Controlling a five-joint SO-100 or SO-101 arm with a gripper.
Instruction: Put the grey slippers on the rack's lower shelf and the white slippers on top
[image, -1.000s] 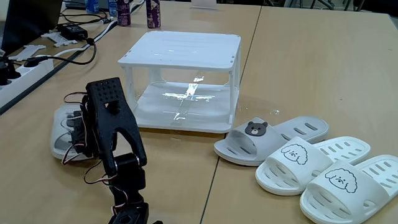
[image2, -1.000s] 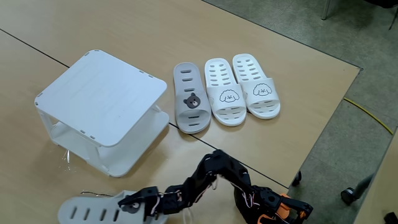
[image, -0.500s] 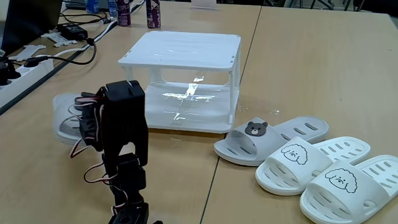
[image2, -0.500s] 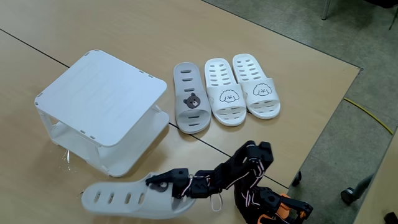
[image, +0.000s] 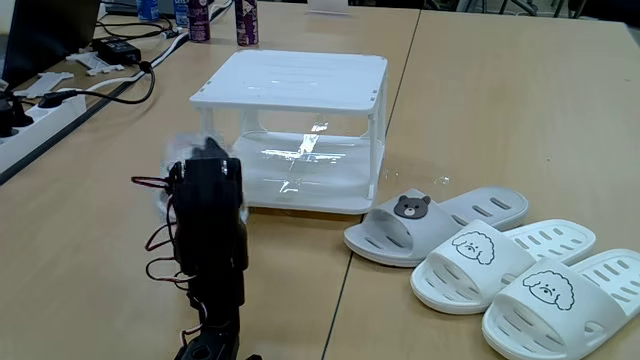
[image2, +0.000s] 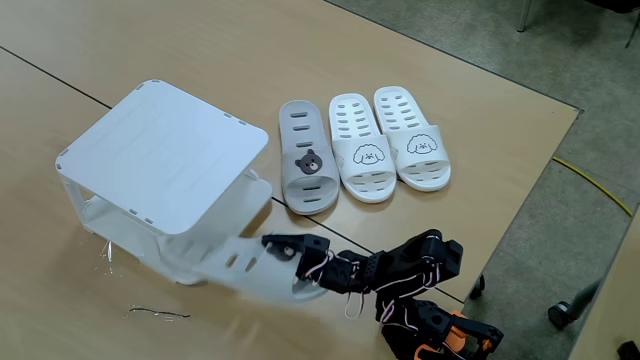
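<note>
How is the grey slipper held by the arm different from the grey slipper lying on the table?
The held grey slipper is gripped at one end in the gripper, pointing towards the rack. The other grey slipper lies flat beside the white slippers.

The held one looks blurred, and its strap can only partly be seen; the resting one is sharp and shows a brown bear face.

Both are pale grey with slots in the sole.

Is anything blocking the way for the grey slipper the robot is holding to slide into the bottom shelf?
Nothing visible. The gripper holds a grey slipper right at the open front of the rack, and the lower shelf looks bare.
</note>
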